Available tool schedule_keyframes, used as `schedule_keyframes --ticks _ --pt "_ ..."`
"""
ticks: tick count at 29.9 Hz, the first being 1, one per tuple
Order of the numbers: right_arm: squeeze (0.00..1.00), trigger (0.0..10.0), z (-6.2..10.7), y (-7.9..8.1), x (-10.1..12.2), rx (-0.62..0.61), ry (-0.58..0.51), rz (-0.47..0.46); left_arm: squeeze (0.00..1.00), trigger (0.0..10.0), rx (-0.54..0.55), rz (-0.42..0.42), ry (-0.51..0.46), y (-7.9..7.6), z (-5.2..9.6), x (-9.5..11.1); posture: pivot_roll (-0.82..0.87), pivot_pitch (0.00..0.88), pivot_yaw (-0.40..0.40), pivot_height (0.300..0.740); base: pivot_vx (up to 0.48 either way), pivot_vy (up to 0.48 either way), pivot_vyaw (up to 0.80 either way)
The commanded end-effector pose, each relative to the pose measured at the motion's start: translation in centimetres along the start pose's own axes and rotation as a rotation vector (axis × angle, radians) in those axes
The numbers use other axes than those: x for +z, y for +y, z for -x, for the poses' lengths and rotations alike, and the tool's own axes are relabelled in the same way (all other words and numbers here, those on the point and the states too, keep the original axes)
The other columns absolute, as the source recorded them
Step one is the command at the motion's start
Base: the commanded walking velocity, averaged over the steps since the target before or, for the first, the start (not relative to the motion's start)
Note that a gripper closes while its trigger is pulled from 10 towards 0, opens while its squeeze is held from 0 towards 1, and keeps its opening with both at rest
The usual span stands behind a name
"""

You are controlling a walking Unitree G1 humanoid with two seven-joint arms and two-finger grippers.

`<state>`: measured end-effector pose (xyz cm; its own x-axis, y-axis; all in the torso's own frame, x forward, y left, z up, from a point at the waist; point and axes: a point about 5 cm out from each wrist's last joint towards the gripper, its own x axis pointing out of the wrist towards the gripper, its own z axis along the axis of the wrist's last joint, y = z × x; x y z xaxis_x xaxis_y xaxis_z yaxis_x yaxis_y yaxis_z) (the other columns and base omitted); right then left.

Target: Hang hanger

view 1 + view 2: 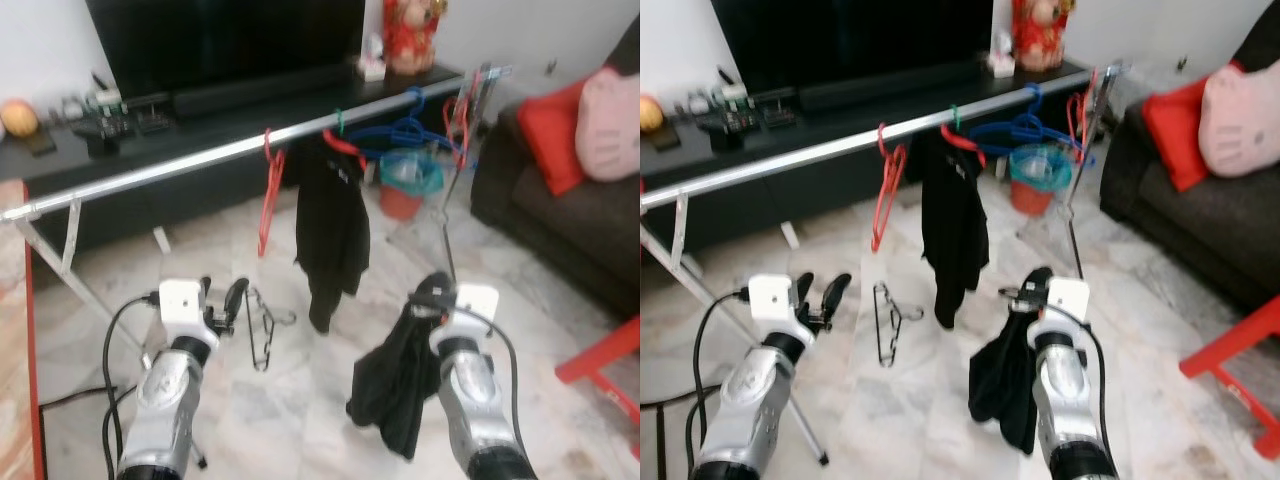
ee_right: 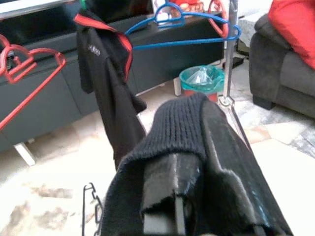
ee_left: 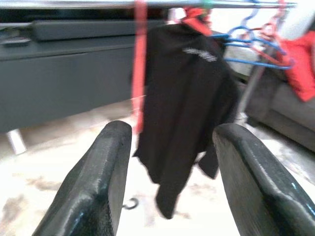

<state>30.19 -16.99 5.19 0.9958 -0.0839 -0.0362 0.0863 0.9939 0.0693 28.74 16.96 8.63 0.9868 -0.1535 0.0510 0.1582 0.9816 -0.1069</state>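
Note:
A thin dark wire hanger (image 1: 260, 326) lies on the marble floor, just right of my left gripper (image 1: 222, 298), which is open and holds nothing. In the left wrist view its two fingers (image 3: 101, 177) frame the rack ahead. My right gripper (image 1: 432, 296) is shut on a black garment (image 1: 395, 385) that droops beneath it; in the right wrist view the knit cloth (image 2: 187, 128) wraps the fingers. The silver rail (image 1: 200, 158) carries an empty red hanger (image 1: 270, 200), a black shirt (image 1: 330, 230) on a red hanger, and blue hangers (image 1: 405, 135).
Behind the rack stands a long black TV bench (image 1: 120, 140) with a TV. A red bin with a teal liner (image 1: 408, 172) sits by the rack's right leg. A dark sofa (image 1: 560, 220) with red and pink cushions is at the right, and a red stool (image 1: 600, 365) lies near it.

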Motion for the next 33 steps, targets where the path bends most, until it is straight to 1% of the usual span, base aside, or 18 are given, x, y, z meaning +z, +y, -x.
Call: schedule_keyframes --ticks 1,4,9,13,19,24,33 --pt "0.00 10.0 -0.59 -0.32 1.14 -0.009 -0.045 -0.002 0.00 10.0 -0.012 -0.013 0.000 -0.30 -0.25 0.27 0.00 0.013 0.001 0.740 0.379 0.000 -0.56" --pt "0.00 10.0 -0.54 -0.27 1.27 0.000 -0.060 0.005 0.00 10.0 -0.012 -0.013 0.000 -0.31 -0.24 0.28 0.00 0.013 0.001 0.740 0.376 0.000 -0.19" --pt "0.00 10.0 -0.48 -0.15 1.20 0.009 -0.057 0.019 0.00 10.0 -0.006 -0.018 0.001 -0.30 -0.24 0.25 0.00 0.008 0.000 0.740 0.382 0.000 0.00" --pt "0.00 10.0 -0.45 0.07 1.28 0.034 -0.065 0.049 0.00 10.0 0.000 -0.017 -0.001 -0.22 -0.23 0.24 0.00 0.008 0.000 0.740 0.381 0.000 0.00" --pt "0.00 10.0 -0.32 0.45 1.11 0.051 -0.060 0.041 0.00 10.0 0.002 -0.018 0.003 -0.20 -0.23 0.15 0.00 0.002 0.000 0.740 0.381 0.000 0.71" --pt "0.00 10.0 -0.37 -0.10 1.14 0.020 -0.060 0.024 0.00 10.0 0.003 -0.019 0.001 -0.13 -0.29 0.22 -0.01 0.000 0.002 0.740 0.381 0.000 0.00" --pt "0.00 10.0 -0.44 -0.29 1.01 0.003 -0.048 0.017 0.00 10.0 0.005 -0.022 -0.004 -0.02 -0.44 0.33 -0.01 0.000 0.001 0.740 0.381 0.000 0.00"
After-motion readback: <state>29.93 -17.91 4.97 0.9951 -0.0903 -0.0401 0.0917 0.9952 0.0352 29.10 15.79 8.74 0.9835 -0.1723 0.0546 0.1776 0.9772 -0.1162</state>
